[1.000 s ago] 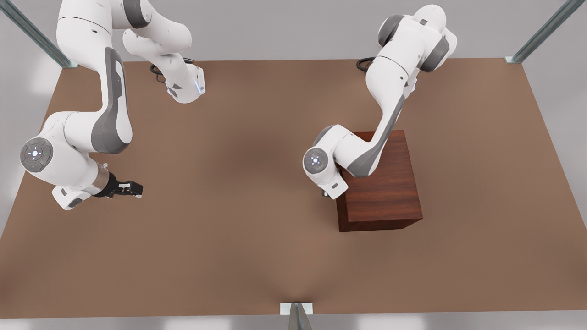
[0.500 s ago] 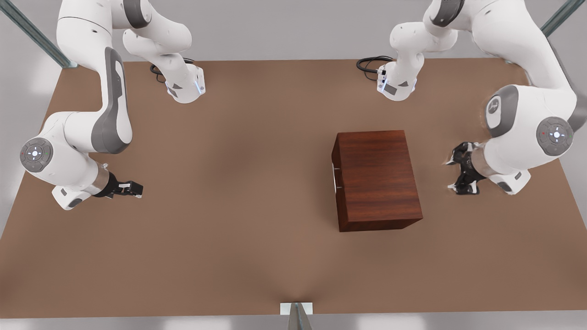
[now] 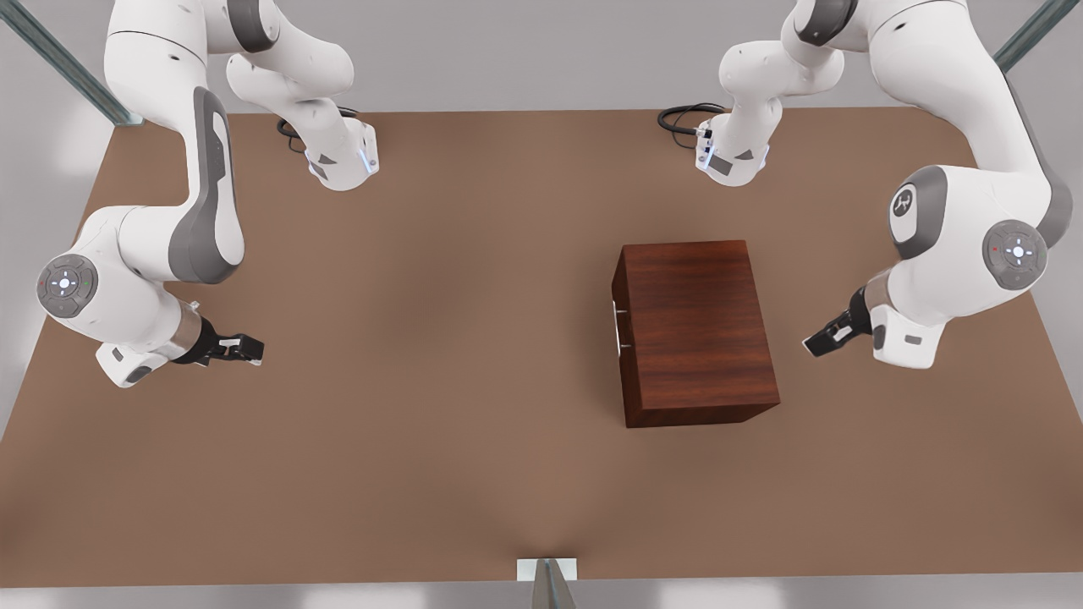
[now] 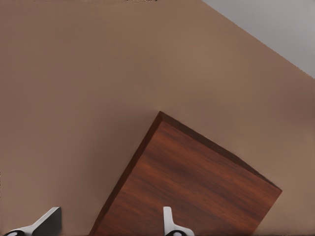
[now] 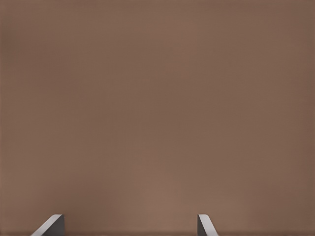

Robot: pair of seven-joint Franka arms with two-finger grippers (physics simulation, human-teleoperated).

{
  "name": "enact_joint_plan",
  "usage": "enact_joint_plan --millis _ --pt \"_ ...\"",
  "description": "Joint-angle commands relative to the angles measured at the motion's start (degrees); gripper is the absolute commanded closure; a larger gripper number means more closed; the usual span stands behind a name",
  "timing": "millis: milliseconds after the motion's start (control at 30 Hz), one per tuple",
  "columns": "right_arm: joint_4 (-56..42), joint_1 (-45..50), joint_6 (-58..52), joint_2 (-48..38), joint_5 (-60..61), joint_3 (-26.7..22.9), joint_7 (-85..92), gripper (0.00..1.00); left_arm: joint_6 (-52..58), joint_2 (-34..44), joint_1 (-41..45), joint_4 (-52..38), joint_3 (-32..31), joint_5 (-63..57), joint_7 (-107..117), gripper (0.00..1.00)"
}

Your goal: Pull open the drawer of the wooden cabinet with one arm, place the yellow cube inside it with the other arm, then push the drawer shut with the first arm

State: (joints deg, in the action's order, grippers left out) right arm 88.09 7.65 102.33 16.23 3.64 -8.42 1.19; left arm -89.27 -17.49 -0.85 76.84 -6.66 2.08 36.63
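in the front view our cabinet (image 3: 695, 331) sits on the table (image 3: 440, 355) toward the front view's right, its drawer (image 3: 619, 326) flush in the side facing the front view's left, with the slim silver handle (image 3: 618, 326) standing just proud of the panel. our left gripper (image 3: 822, 341) hangs just beside the cabinet's opposite side, on the front view's right, and our right gripper (image 3: 241, 348) waits well apart at the front view's left, above bare table; from here we cannot tell how either pair of fingers stands. in the left wrist view the cabinet (image 4: 192, 182) lies close ahead, glossy grained top toward us, and the left gripper (image 4: 106, 227) shows two fingertips (image 4: 47, 222) set wide apart with nothing between them. in the right wrist view the right gripper (image 5: 130, 226) points at plain table (image 5: 157, 108), its fingertips (image 5: 204, 225) likewise spread and empty. we see no cube. we judge the drawer stiff and rigid, the wood too slick and flat to pinch, so the bar is the place to take hold, across its middle, pulling straight out. closed as it looks now, the drawer may already be done with, though we cannot confirm a cube inside.
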Motion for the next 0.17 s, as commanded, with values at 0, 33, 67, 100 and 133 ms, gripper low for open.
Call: enact_joint_plan --millis 0,33,67,100,133 --pt "-0.03 0.0 -0.02 -0.06 0.05 -0.02 0.04 0.0 -0.99 0.08 0.06 -0.03 -0.02 -0.58 -37.59 0.0" --pt "-0.03 0.0 -0.02 -0.06 0.05 -0.02 0.04 0.0 -0.99 0.08 0.41 -0.03 -0.02 -0.58 -37.59 0.0" --pt "-0.03 0.0 -0.02 -0.06 0.05 -0.02 0.04 0.0 -0.99 0.08 0.5 -0.03 -0.02 -0.58 -37.51 0.0" --pt "-0.03 0.0 -0.02 -0.06 0.05 -0.02 0.13 0.0 -0.99 0.08 0.5 -0.03 -0.02 -0.58 -37.16 0.0" --pt "-0.03 0.0 -0.02 -0.06 0.05 -0.02 0.13 0.0 -0.99 0.08 0.59 -0.03 -0.02 -0.41 -34.7 0.0"
